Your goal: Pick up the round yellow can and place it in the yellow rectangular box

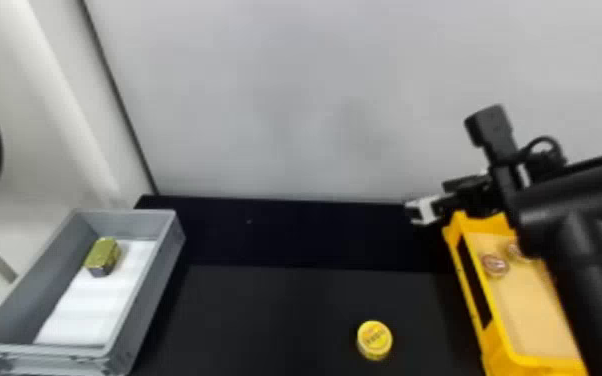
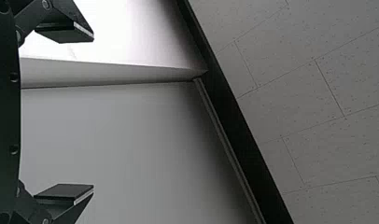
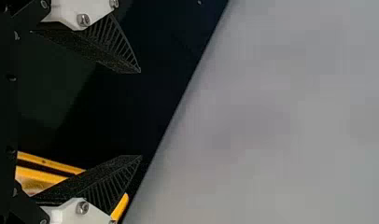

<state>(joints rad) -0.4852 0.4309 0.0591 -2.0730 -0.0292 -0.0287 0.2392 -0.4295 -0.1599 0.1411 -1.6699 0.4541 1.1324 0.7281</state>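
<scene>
In the head view my right gripper [image 1: 427, 207] hangs by the far left corner of the yellow rectangular box [image 1: 470, 280], well behind the round yellow can [image 1: 375, 340]. The can rests on the black table, left of the box. My right gripper [image 3: 141, 114] stands open in the right wrist view with nothing between its fingers, and part of the yellow box [image 3: 52, 165] shows beside one finger. In the left wrist view my left gripper [image 2: 93, 112] is open, facing a wall and ceiling, away from the can.
At the left of the table [image 1: 265, 310] stands a grey box [image 1: 30, 305] with a white liner and a small gold-green block [image 1: 102, 255] inside. Small round items [image 1: 495, 265] lie in the yellow box. A pale wall [image 1: 290, 100] rises behind the table.
</scene>
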